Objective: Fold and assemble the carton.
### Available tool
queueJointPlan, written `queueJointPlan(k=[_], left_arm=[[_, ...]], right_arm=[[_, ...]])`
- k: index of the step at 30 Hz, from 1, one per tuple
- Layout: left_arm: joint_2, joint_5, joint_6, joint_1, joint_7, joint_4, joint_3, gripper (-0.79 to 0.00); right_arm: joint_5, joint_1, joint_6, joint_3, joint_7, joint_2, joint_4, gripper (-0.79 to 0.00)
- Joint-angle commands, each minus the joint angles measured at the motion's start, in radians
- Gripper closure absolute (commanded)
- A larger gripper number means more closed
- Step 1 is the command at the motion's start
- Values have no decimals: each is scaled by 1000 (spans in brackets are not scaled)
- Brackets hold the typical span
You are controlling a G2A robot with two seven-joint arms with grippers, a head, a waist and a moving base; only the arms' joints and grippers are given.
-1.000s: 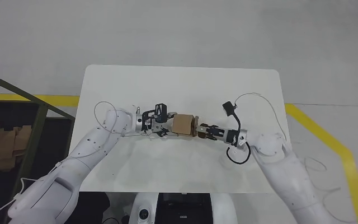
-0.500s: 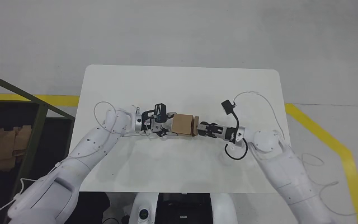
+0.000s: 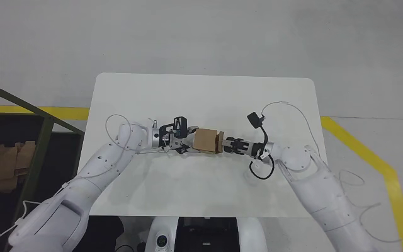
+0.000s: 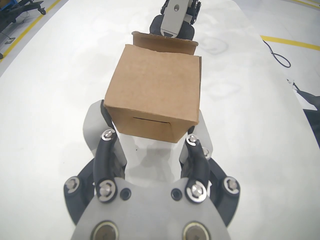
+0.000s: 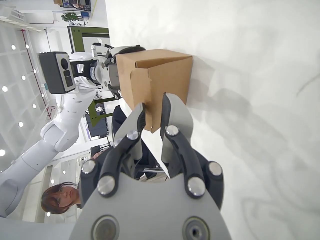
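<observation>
- Over the middle of the table (image 3: 126, 94) is the carton (image 3: 205, 140), left gripper (image 3: 188, 143) at 9 o'clock, right gripper (image 3: 222, 146) at 3 o'clock.
- Left wrist: its fingers (image 4: 94, 118) squeeze the carton's sides.
- Right wrist: fingers (image 5: 180, 116) nearly closed, pushing against the flap (image 5: 140, 88); best fold it slowly.

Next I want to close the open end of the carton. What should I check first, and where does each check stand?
1. Hold of left gripper on carton: ok.
2. Pinch of right gripper on flap: not ok, fingers only press against it.
3. Near end closed: ok.
4. Far end closed: not ok, flap stands open.
5. Base resting on table: not ok, carton is held up.
6. Inner flaps folded in: cannot tell.
</observation>
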Motion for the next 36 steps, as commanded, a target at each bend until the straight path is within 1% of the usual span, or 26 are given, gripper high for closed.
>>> queueJointPlan(k=[1,8,16,24,36], left_arm=[[0,0,2,1,2,-1,-1,-523],[1,2,1,2,3,-2,-2,-523],[2,-1,1,3,0,-2,-5,-523],[3,-1,0,5,1,-4,-6,-517],[4,-3,1,8,-2,-8,-10,-533]], right_arm=[[-4,0,7,-3,-1,0,-4,-132],[-18,12,24,-20,-4,-4,4,-166],[-41,18,21,-25,-13,-4,-2,-163],[-71,24,47,-36,-22,-5,-10,-151],[-84,19,59,-36,-39,-5,-16,-148]])
